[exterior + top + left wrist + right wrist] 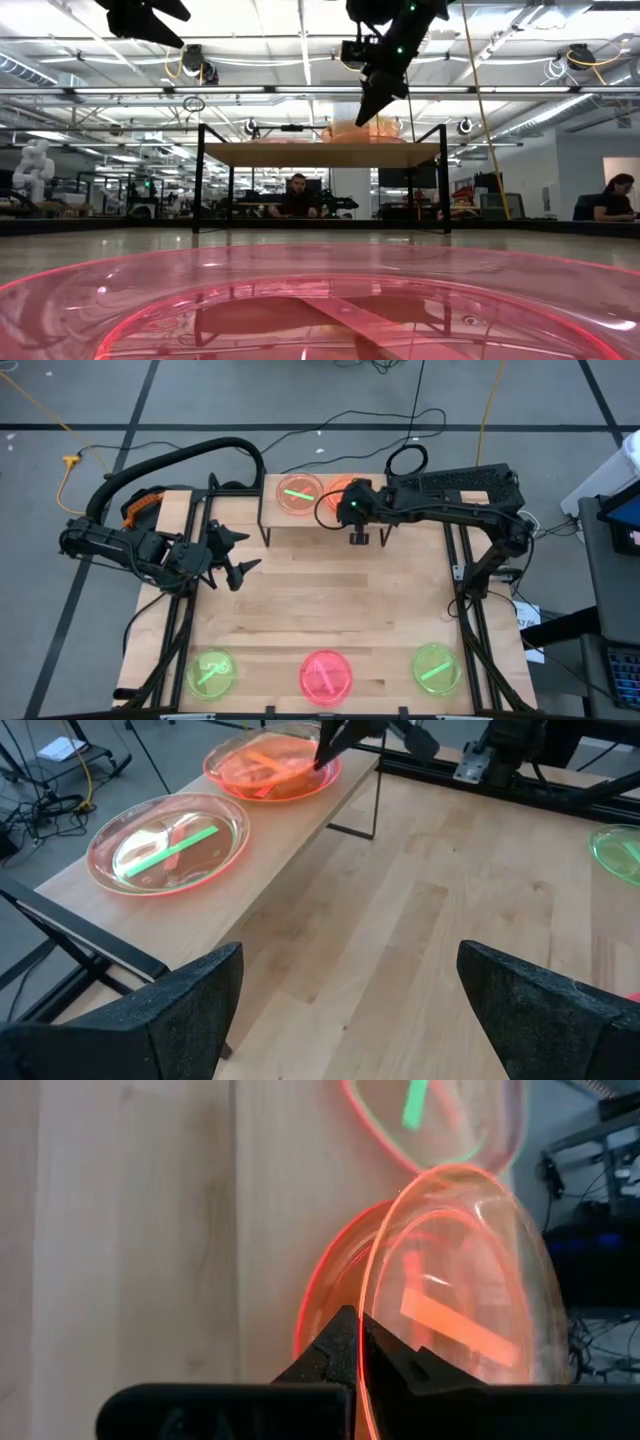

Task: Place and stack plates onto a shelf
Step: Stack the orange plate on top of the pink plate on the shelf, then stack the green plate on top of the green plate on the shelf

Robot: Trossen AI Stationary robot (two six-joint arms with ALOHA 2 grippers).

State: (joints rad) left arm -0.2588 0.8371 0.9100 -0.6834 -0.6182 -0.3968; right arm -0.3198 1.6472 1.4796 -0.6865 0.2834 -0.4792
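The shelf [325, 520] stands at the table's far edge. On its left part lies an orange-pink plate with a green streak [300, 493]. My right gripper [346, 501] is over the shelf's right part, shut on an orange plate [470, 1280] that sits above another orange plate [312, 1295]. My left gripper [350, 965] hangs open above the table's left side, touching nothing. Two green plates [212, 672] [436, 667] and a pink plate [326, 675] lie flat along the near edge. My right gripper pinches the orange plate's rim [372, 1305] between its two fingers [335, 1355], on the plate's near-right side. The fingers slant down from above and from the right [335, 745]. The plate is tilted in the hold, over the other orange plate on the shelf.
The shelf's black legs [266, 532] stand on the tabletop. Bare wood lies between the shelf and the near row of plates. Black frame rails [465, 590] run along both table sides. People sit in the room beyond [297, 195].
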